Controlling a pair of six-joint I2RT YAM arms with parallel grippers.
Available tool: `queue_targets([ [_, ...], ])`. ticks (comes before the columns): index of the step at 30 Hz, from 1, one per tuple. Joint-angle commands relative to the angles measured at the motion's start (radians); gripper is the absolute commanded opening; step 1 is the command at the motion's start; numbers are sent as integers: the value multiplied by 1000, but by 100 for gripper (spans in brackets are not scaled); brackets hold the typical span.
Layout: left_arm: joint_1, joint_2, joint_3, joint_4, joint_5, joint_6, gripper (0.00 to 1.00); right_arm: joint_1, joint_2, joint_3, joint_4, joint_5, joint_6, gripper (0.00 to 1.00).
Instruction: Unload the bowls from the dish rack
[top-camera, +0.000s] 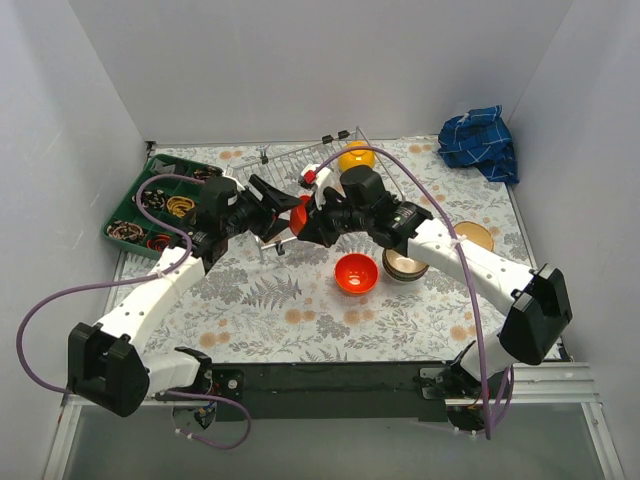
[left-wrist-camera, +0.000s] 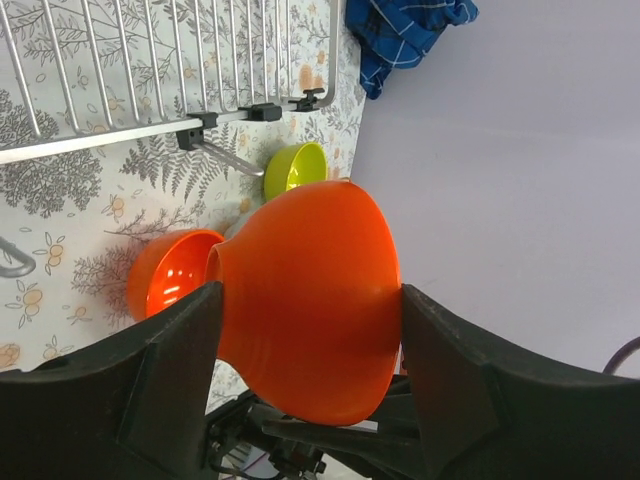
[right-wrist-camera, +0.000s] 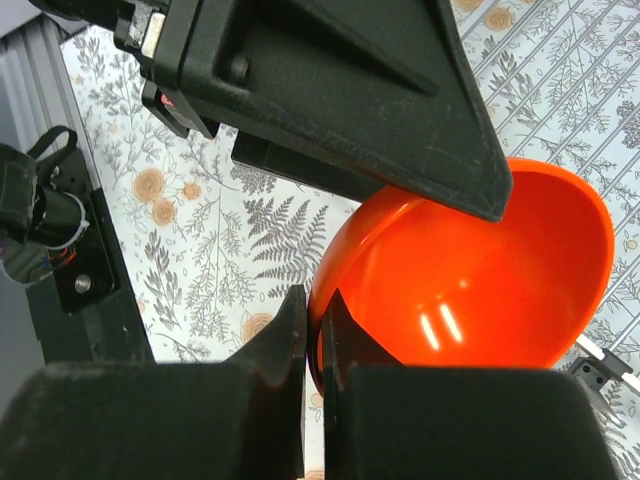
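Observation:
An orange bowl (top-camera: 299, 212) hangs above the table in front of the silver wire dish rack (top-camera: 285, 158), between both arms. My left gripper (top-camera: 287, 216) is shut on it, one finger on each side of its outer wall, as the left wrist view shows (left-wrist-camera: 310, 300). My right gripper (right-wrist-camera: 313, 335) is shut on the same bowl's rim (right-wrist-camera: 470, 270), one finger inside and one outside. A yellow-orange bowl (top-camera: 357, 158) sits in the rack's right end. A second orange bowl (top-camera: 355, 273) stands on the table.
A stack of brownish bowls (top-camera: 405, 265) and a tan bowl (top-camera: 474, 236) stand on the right. A lime-green bowl (left-wrist-camera: 295, 168) lies past the rack's corner (left-wrist-camera: 200, 128). A green compartment tray (top-camera: 160, 200) is at far left, a blue cloth (top-camera: 480, 140) at back right.

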Motion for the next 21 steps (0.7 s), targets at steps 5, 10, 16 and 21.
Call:
queue_targets([
  [5,2,-137,52,-106,-179,225,81,36,-75,20,-204,137,-85,1],
  [10,2,-208,106,-240,-469,463,98,54,-112,-23,-339,215,-106,1],
  [16,2,-300,86,-306,-679,652,98,88,-100,-83,-405,330,-94,1],
  [21,4,-335,53,-330,-693,707,98,108,-57,-105,-429,405,-68,1],
])
